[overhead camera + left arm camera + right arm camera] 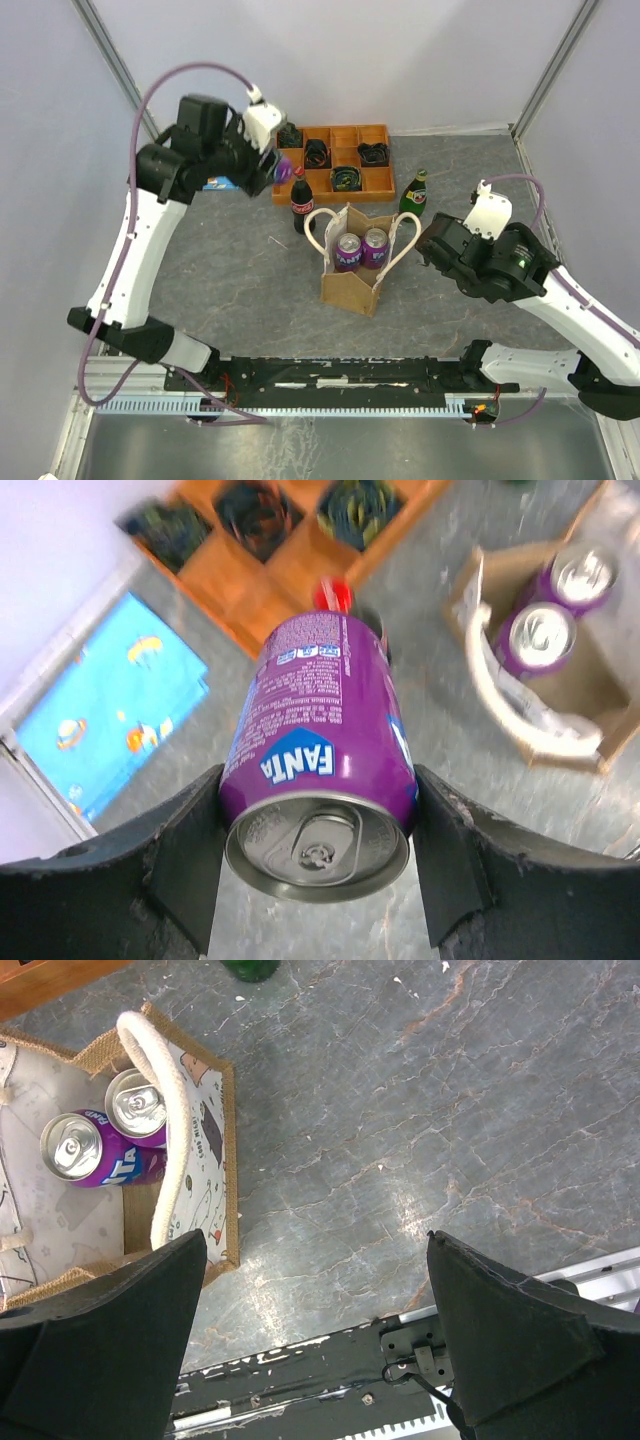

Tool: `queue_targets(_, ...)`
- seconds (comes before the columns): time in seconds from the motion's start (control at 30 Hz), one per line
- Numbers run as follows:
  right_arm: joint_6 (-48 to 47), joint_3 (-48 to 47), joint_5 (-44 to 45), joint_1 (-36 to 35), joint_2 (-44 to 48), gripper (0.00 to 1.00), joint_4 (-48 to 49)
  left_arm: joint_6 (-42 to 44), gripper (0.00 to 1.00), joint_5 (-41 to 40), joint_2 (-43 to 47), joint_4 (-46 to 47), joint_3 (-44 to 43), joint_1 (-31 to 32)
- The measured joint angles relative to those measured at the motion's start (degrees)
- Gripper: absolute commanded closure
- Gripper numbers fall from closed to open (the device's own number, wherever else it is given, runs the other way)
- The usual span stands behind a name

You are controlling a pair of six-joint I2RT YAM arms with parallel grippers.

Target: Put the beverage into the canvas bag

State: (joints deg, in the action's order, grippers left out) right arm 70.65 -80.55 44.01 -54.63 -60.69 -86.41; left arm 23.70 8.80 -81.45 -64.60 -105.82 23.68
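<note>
My left gripper (317,855) is shut on a purple Fanta can (320,770) and holds it in the air at the back left, above the table (283,170). The tan canvas bag (350,285) with cream handles stands at the table's middle with two purple cans (360,248) upright inside; it also shows in the left wrist view (545,715) and the right wrist view (215,1120). My right gripper (315,1345) is open and empty, to the right of the bag.
A cola bottle (301,203) stands left of the bag and a green bottle (414,193) stands at its back right. An orange compartment tray (375,183) with coiled cables sits at the back. A blue packet (110,715) lies at the back left.
</note>
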Motion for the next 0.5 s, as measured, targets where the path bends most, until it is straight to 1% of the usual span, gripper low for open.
queue_targets(0.1, 0.0, 0.0, 0.0, 0.0, 0.0, 0.01, 0.0, -2.6, 0.97, 0.9, -7.1, -1.2, -15.6, 1.8)
queue_targets(0.13, 0.0, 0.0, 0.0, 0.0, 0.1, 0.01, 0.0, -3.1, 0.97, 0.7, -8.9, -1.1, -19.0, 3.0)
queue_targets(0.2, 0.0, 0.0, 0.0, 0.0, 0.2, 0.01, 0.1, -4.0, 0.97, 0.1, -12.9, -1.2, -24.9, 7.7)
queue_targets(0.27, 0.1, 0.0, 0.0, 0.0, 0.6, 0.01, 0.0, -4.7, 0.97, 0.4, -15.6, -1.3, -26.6, 13.7)
queue_targets(0.33, 0.3, -0.2, 0.1, 0.0, 1.2, 0.01, -0.3, -5.1, 0.97, 0.5, -17.9, -2.4, -26.5, 18.8)
queue_targets(0.4, 0.7, -0.4, 0.2, 0.0, 2.0, 0.01, -0.6, -5.4, 0.97, 1.2, -19.9, -3.2, -25.3, 22.6)
queue_targets(0.5, 1.7, -0.5, 0.6, 0.0, 4.0, 0.01, -1.7, -5.7, 0.97, 1.3, -21.2, -3.5, -22.3, 25.3)
